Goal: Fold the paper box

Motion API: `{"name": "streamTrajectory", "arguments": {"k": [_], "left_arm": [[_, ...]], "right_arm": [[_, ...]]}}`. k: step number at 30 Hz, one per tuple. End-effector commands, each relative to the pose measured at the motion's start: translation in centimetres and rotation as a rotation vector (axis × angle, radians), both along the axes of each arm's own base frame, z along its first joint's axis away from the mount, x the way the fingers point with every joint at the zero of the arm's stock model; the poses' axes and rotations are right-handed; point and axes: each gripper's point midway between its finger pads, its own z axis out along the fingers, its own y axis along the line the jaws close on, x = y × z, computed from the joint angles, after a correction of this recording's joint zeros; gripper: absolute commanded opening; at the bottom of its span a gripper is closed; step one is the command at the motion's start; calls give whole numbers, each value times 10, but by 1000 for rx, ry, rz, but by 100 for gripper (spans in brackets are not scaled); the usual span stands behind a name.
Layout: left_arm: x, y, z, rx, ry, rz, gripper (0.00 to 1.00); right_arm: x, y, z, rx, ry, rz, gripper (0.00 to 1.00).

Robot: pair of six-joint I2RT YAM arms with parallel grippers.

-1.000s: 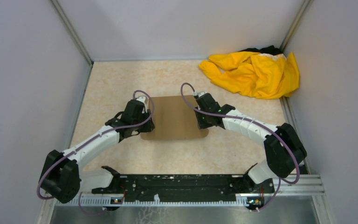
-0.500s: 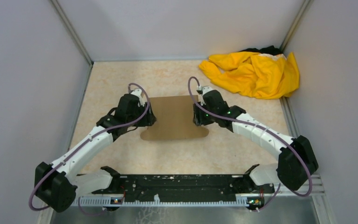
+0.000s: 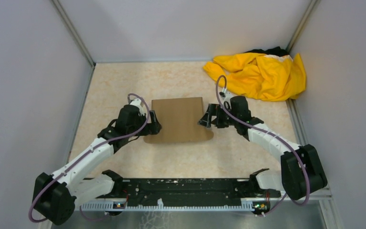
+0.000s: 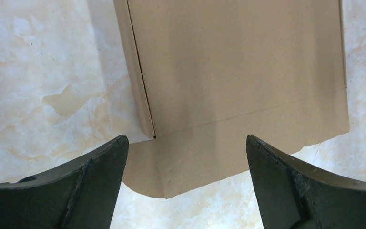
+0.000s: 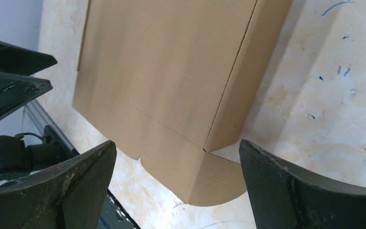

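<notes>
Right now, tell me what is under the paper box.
The paper box lies flat on the marbled table; only tabletop shows around its edges. Anything beneath the cardboard is covered and cannot be seen.

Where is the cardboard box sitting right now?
In the top view the cardboard box lies flat, centred between the left end effector and the right end effector; the yellow cloth is in the far right corner.

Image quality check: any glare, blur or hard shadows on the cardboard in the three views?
Top external: soft even light, no glare, paper box sharp. Left wrist: box in focus, soft shadow on the table along its left wall. Right wrist: also sharp, soft shadow right of the box.
</notes>
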Motion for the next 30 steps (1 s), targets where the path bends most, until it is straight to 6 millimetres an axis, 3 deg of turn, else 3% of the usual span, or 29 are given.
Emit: {"name": "streamTrajectory", "arguments": {"k": [1,7,14,30], "left_arm": [[13,-10,14,-98,-89,-7,98],[15,-16,10,-125,-96,-28,99],[13,-15,-10,-134,-60,-16,98],[12,-23,-37,-147,14,-37,98]], "right_arm": [[10,19,28,228,-86,57,99],[17,19,12,241,-69,26,99],[20,23,0,259,-51,28,99],[23,30,-10,290,-17,49,99]]}}
